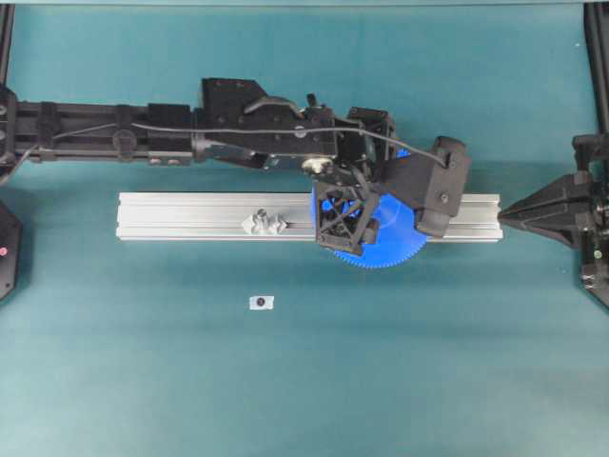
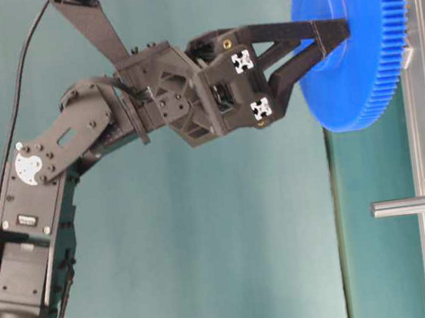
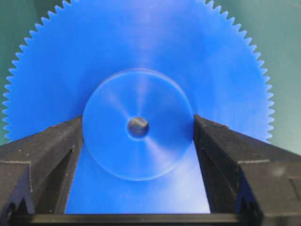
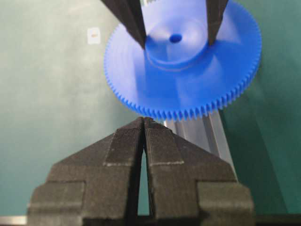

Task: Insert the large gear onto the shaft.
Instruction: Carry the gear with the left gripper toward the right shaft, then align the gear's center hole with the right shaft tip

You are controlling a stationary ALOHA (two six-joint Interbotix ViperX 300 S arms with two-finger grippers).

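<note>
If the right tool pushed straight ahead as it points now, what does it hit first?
Most likely the toothed rim of the large gear, directly ahead of the shut right tool; the gap between them is hard to judge.

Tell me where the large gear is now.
Overhead, the gear sits right of centre over the rail, its hub between the left gripper fingers.

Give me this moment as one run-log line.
left pincer: shut on large gear by its hub | gear: over rail, seating not visible | bare shaft: unoccupied | right pincer: shut, holding nothing, apart
</note>
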